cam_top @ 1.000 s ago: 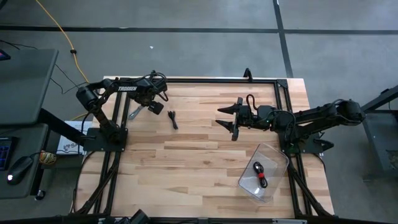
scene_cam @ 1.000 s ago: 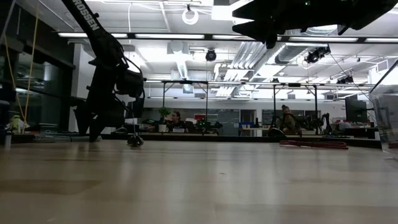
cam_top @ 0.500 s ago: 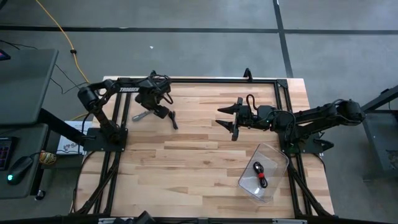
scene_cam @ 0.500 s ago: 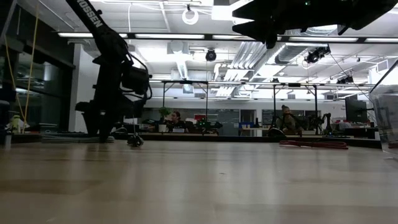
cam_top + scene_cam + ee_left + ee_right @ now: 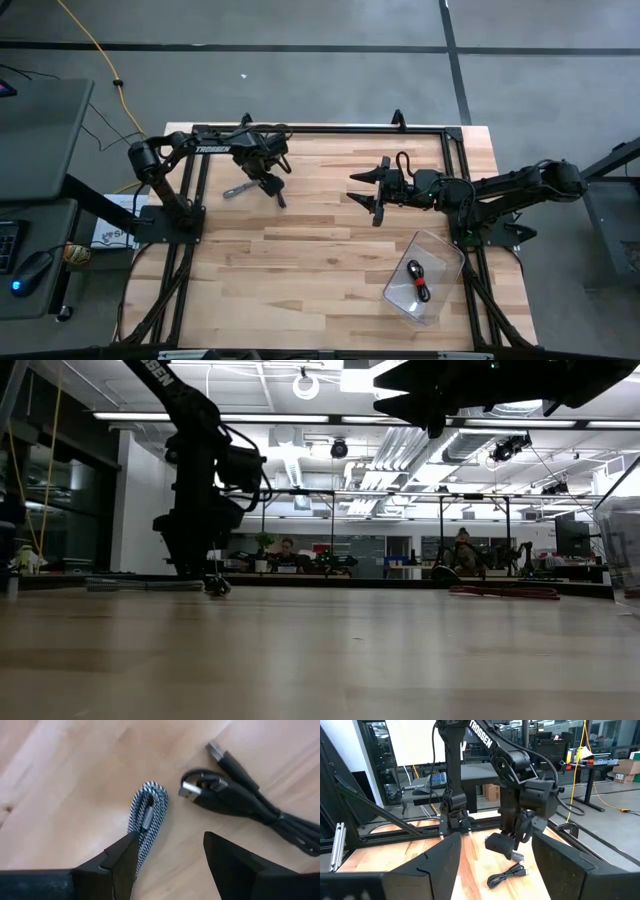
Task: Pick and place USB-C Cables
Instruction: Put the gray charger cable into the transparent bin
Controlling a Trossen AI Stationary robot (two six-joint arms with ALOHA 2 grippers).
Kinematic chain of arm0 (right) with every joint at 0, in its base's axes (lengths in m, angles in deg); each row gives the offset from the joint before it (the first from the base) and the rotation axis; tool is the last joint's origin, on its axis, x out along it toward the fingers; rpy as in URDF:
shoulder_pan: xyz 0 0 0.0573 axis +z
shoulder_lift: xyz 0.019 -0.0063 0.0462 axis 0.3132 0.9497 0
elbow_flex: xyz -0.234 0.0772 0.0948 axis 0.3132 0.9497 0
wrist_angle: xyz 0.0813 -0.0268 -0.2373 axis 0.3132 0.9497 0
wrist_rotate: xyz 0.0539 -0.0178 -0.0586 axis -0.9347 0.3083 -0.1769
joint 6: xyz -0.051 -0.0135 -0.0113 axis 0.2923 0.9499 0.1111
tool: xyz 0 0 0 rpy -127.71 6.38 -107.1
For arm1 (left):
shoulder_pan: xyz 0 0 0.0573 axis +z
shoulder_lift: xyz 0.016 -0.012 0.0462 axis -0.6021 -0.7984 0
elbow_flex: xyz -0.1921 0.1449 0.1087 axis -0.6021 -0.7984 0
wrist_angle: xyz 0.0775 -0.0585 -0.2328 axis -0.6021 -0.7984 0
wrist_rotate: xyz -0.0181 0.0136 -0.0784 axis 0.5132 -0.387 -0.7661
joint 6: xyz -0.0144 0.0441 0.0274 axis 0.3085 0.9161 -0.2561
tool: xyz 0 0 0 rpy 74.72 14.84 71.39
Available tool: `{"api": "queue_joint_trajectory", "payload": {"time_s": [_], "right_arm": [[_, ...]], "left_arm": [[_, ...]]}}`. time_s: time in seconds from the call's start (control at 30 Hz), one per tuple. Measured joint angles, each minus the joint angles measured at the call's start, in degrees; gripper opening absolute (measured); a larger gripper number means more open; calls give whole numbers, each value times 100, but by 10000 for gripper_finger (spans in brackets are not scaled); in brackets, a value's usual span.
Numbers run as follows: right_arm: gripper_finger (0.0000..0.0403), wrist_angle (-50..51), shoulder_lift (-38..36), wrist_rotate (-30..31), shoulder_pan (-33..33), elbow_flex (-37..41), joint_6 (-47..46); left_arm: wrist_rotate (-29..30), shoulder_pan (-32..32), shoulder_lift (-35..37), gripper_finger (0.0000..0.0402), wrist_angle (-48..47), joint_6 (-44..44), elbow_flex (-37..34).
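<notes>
The left gripper [image 5: 268, 180] hangs low over the table's [image 5: 300, 270] eleven-o'clock area, fingers spread and empty — the silver-grey cable [image 5: 146, 815] lies beneath them with the black cable [image 5: 240, 802] just beside it. The right gripper [image 5: 366, 188] hovers near one o'clock, fingers apart, holding nothing. A black-and-red cable [image 5: 417, 279] sits in the clear bin [image 5: 440, 250] at four o'clock — a reddish cable [image 5: 402, 159] lies by the far edge.
</notes>
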Motion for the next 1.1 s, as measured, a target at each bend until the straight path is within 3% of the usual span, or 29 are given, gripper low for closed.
{"api": "queue_joint_trajectory", "payload": {"time_s": [0.53, 1.1], "right_arm": [[236, 83, 0, 0, 0, 0, 0], [236, 83, -2, 0, 0, 0, -105]], "left_arm": [[105, 583, 11, 207, -70, 497, -245], [-27, 723, 13, 207, 155, 666, -617]]}}
